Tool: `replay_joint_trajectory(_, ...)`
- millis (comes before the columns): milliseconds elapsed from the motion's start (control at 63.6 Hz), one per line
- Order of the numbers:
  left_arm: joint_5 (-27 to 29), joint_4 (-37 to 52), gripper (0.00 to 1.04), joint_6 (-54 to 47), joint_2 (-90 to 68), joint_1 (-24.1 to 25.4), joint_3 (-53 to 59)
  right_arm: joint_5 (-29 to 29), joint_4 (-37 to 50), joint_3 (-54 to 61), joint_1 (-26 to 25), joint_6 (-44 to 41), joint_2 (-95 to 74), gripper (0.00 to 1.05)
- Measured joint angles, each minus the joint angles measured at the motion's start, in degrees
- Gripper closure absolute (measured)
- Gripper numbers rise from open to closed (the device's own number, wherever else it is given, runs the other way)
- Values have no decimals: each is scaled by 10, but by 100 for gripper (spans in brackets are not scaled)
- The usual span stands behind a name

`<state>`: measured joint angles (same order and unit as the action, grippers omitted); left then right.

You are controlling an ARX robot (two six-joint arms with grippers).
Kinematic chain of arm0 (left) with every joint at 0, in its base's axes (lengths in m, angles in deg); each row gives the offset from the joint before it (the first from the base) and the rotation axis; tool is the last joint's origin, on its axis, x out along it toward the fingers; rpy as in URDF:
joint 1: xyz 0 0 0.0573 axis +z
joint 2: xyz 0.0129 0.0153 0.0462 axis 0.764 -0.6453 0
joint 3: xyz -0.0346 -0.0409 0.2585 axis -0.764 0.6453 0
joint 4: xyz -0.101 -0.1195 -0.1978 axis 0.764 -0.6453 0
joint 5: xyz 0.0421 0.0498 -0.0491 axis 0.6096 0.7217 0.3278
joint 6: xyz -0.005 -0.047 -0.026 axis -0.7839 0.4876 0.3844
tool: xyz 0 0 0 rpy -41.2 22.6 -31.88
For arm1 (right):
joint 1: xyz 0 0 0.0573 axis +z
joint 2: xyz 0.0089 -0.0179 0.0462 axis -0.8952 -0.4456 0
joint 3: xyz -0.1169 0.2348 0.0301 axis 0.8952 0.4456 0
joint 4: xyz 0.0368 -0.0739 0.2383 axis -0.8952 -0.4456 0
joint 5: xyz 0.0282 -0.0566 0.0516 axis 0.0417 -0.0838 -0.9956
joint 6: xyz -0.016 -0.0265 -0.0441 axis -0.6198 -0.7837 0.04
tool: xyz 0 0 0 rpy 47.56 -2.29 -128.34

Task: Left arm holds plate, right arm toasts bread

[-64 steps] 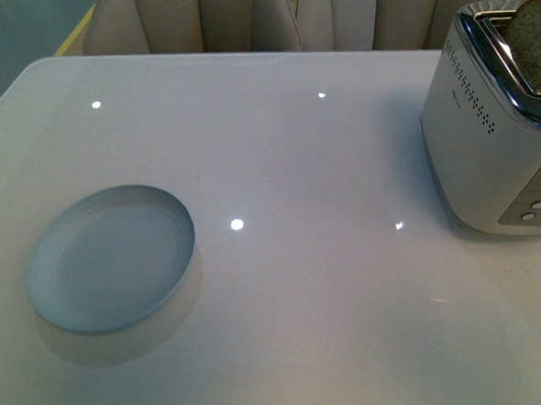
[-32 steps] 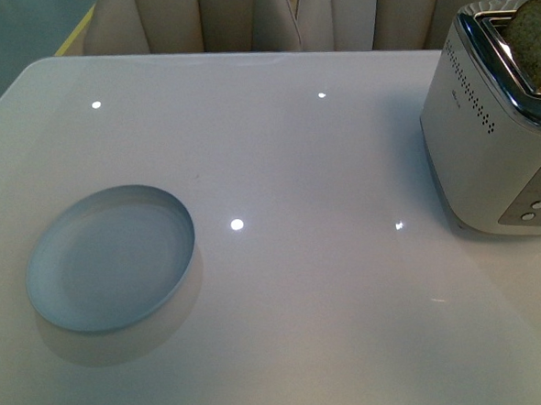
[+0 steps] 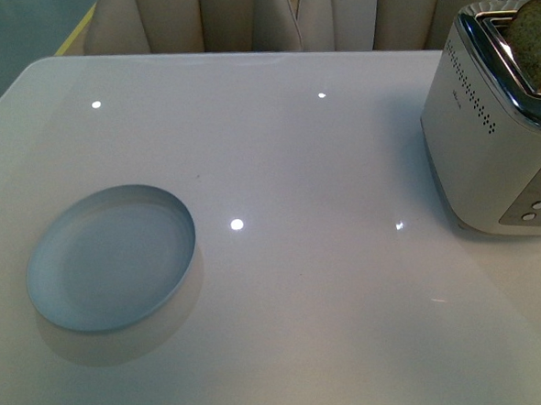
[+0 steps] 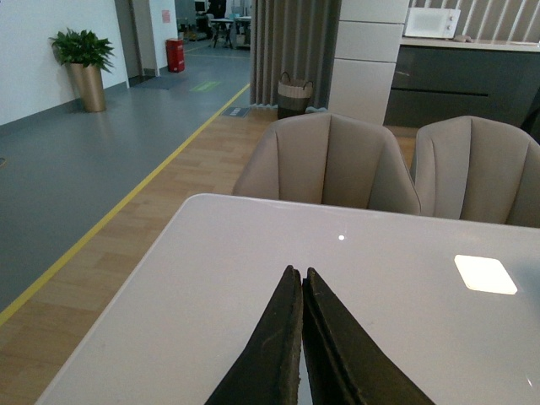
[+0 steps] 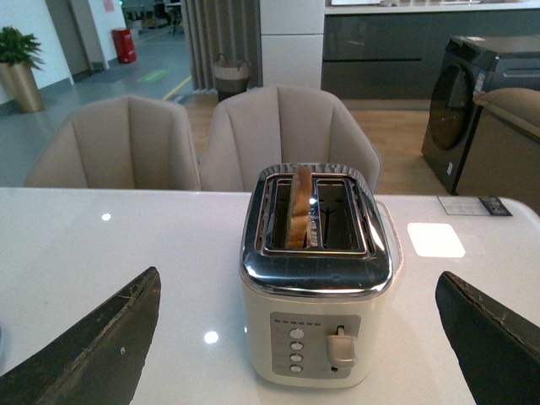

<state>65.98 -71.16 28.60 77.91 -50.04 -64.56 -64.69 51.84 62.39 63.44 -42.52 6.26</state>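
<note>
The pale blue plate [image 3: 111, 256] lies flat on the white table [image 3: 304, 145] at the front left, with nothing on it and no gripper near it in the front view. The bread [image 3: 531, 47] stands upright in a slot of the white toaster [image 3: 496, 134] at the right edge; in the right wrist view the bread [image 5: 298, 205] sits in the left-hand slot of the toaster [image 5: 314, 287]. My right gripper [image 5: 299, 337] is open, its fingers wide to either side of the toaster and short of it. My left gripper [image 4: 299, 274] is shut on nothing, above bare table.
The toaster's front panel carries several round buttons [image 5: 296, 351] and a lever [image 5: 341, 348]. Beige chairs [image 4: 331, 164] stand along the table's far edge. Lamp reflections dot the glossy tabletop.
</note>
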Motion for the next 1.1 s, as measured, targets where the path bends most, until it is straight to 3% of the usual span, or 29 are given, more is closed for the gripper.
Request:
replay_joint_trajectory(220, 0, 0, 98, 0, 0, 0, 0, 0, 0, 0, 0, 0, 0, 9)
replay_joint_trajectory(676, 0, 0, 6, 0, 0, 0, 0, 0, 0, 0, 0, 0, 0, 9)
replay_joint_trajectory(1101, 0, 0, 7, -1, 0, 0, 0, 0, 0, 0, 0, 0, 0, 9)
